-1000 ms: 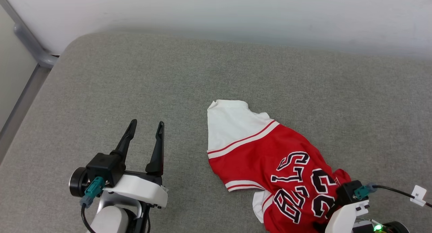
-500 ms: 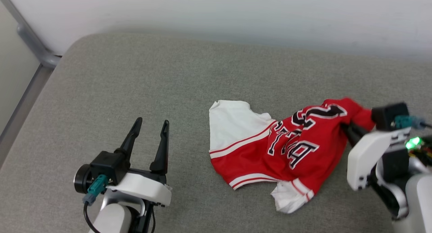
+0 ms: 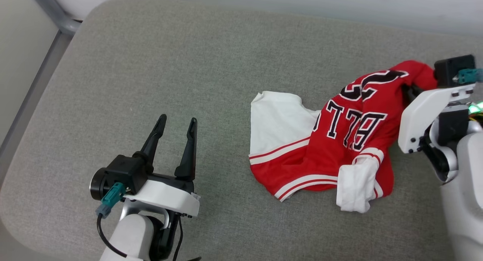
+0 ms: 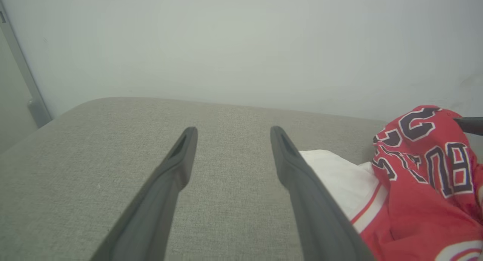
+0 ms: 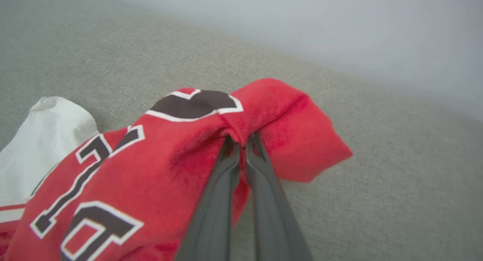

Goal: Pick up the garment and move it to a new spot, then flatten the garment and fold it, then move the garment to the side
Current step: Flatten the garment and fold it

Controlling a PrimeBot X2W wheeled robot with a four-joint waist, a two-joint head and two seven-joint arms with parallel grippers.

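The right gripper (image 5: 241, 140) pinches only a small fold of the garment (image 3: 351, 113) near the cushion's (image 3: 169, 45) right edge — it could slip free — while the left gripper (image 3: 178, 119) gapes idle.

Right claw (image 5: 241, 139) tips buried in garment (image 5: 162, 166) fold; left wrist view's edge crops garment.

Red jersey garment (image 3: 339, 155) with white sleeves and red-white striped trim. Lies crumpled toward the right of the grey padded surface (image 3: 188, 64), black white-outlined letters and numbers facing up. Rises at its far right corner, pinched tight in the right gripper (image 5: 241, 138), and sags from there. Spreads one sleeve flat at left; bunches the other at the near edge.
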